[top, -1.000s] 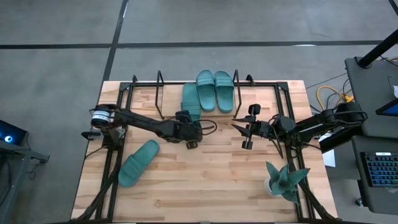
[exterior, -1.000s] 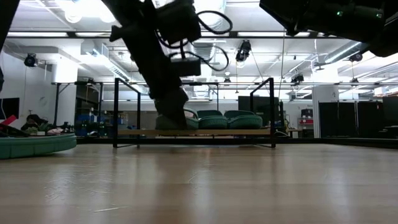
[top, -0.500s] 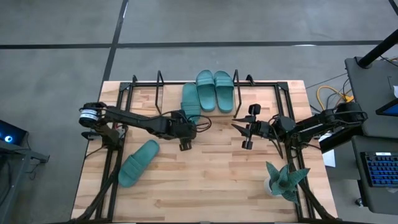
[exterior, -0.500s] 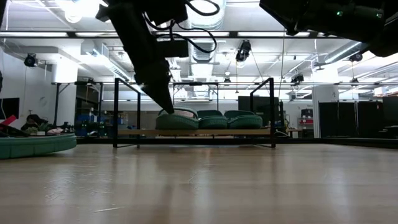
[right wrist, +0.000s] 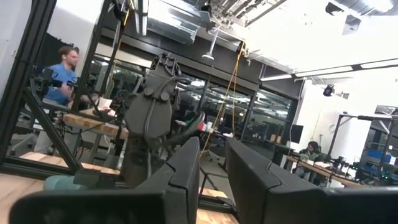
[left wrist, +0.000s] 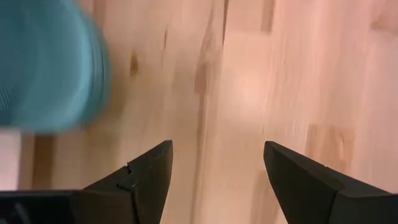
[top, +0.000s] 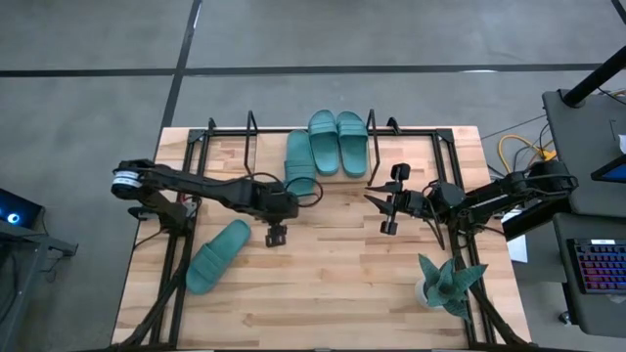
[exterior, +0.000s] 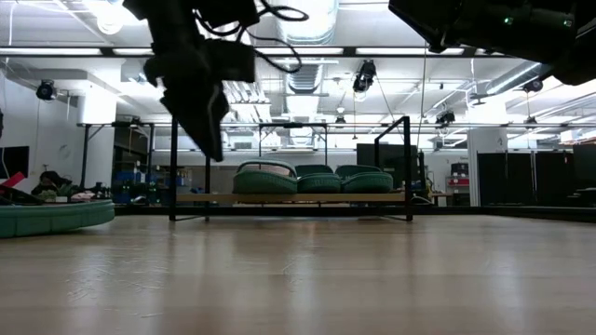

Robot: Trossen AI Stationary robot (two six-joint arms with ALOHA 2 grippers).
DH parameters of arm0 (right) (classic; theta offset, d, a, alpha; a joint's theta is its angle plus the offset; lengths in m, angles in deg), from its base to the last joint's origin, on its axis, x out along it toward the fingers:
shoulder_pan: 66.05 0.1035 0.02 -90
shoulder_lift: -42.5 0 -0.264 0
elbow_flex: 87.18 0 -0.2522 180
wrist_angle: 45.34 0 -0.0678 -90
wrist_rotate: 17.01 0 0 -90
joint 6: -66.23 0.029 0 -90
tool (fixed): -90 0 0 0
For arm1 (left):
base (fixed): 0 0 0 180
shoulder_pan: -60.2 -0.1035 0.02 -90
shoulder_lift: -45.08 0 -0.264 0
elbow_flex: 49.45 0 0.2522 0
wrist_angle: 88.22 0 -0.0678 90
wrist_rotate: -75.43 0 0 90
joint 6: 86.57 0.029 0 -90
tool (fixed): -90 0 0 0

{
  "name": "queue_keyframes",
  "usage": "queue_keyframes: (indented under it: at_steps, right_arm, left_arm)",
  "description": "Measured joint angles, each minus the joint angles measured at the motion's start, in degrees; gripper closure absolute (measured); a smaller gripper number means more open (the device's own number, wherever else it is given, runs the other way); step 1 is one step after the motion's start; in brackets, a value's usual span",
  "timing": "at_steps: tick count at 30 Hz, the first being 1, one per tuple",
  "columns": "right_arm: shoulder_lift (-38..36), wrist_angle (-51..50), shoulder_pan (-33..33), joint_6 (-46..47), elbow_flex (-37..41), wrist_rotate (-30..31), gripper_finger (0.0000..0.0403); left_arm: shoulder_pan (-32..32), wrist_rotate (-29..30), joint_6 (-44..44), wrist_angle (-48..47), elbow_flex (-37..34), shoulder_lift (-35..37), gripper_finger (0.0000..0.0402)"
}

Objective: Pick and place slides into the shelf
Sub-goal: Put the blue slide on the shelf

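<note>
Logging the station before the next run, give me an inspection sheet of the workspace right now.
Surface: wooden table, bare in the middle.
Job's things: three slides on the shelf; fourth slide on the table, front left.
Clutter: teal plant ornament, front right.
Grippers: left claw open, empty, above the table near the fourth slide; right claw nearly closed, empty, waiting right of the shelf.
Cables: yellow cable beyond the right edge.
Surroundings: person at a bench behind.

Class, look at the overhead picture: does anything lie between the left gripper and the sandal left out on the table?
Nothing visible does. Bare wood separates the open left gripper from the loose slide.
</note>
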Motion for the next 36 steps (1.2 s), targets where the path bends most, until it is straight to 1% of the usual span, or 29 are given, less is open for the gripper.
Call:
queue_keyframes:
  at_steps: [2,4,8,12,16,19,21,25,28,30,36]
  right_arm:
    - [0.0,0.0,0.0,0.0,0.0,0.0,0.0335]
    - [0.0,0.0,0.0,0.0,0.0,0.0,0.0333]
    - [0.0,0.0,0.0,-0.1,0.0,0.0,0.0327]
    - [0.0,0.0,0.0,-0.1,0.0,0.0,0.0322]
    - [0.0,0.0,0.0,-0.1,0.0,0.0,0.0321]
    - [0.0,0.0,0.0,-0.1,0.0,0.0,0.0325]
    - [0.0,-0.1,0.0,-0.1,0.0,0.0,0.0328]
    - [0.0,-0.1,0.0,-0.1,0.0,0.0,0.0334]
    - [0.0,-0.2,0.0,0.0,0.0,0.0,0.0334]
    - [0.0,-0.2,0.0,0.0,0.0,0.0,0.0332]
    - [0.0,-0.2,0.0,-0.1,0.0,0.0,0.0323]
  left_arm:
    - [0.0,-0.3,-2.0,-2.7,0.0,0.1,0.0165]
    - [0.0,-1.1,-3.7,-7.6,0.0,0.1,0.0165]
    - [0.0,-6.8,-6.9,-18.1,0.0,0.1,0.0166]
    - [0.0,-11.4,-8.4,-24.5,-0.3,0.1,0.0167]
    - [0.2,-16.2,-8.5,-27.6,-0.5,0.1,0.0167]
    - [0.4,-23.6,-8.8,-28.7,-0.7,0.1,0.0167]
    - [0.6,-27.1,-9.8,-29.1,-0.7,0.1,0.0167]
    - [1.5,-27.8,-10.6,-30.2,-1.2,0.1,0.0167]
    - [2.1,-27.9,-14.6,-32.0,-2.4,0.1,0.0167]
    - [2.5,-28.5,-16.8,-32.9,-3.4,0.1,0.0167]
    - [4.5,-30.3,-18.8,-34.2,-6.6,0.1,0.0167]
